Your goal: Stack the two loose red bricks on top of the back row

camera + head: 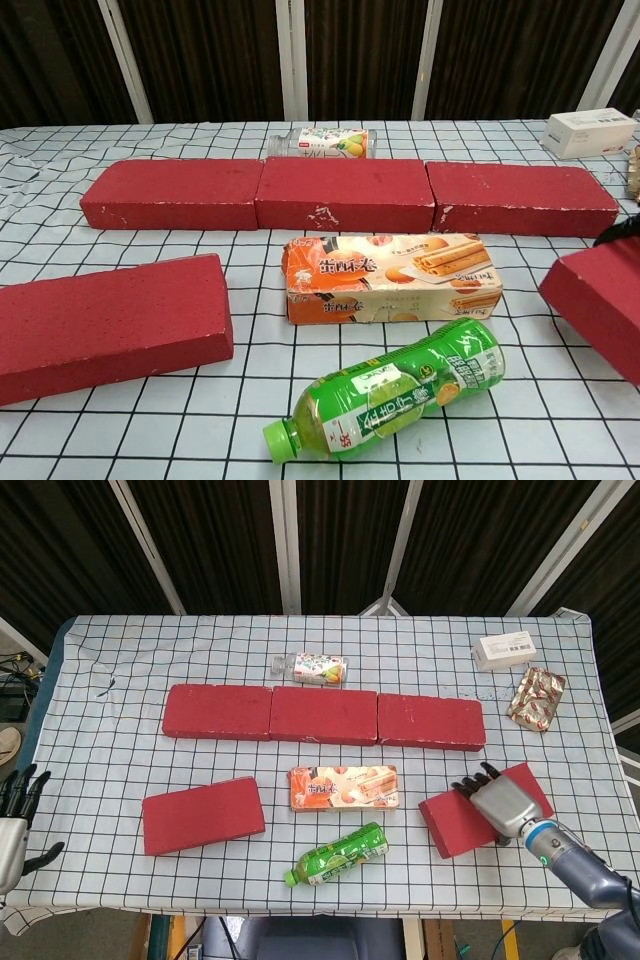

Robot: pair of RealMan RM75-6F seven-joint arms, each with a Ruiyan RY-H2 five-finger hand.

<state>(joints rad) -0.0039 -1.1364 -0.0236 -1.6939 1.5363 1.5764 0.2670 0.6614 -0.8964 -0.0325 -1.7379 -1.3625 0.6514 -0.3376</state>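
Right hand (505,806) grips the right loose brick (455,820), fingers wrapped over its far edge, near end apparently raised. Back row (323,715) lies ahead and leftward. Advise a level carry. Left hand (12,825) idles spread; second brick (203,815) untouched.

Right hand (503,804) clamped over a brick, left hand (12,820) (fingers spread) idle.
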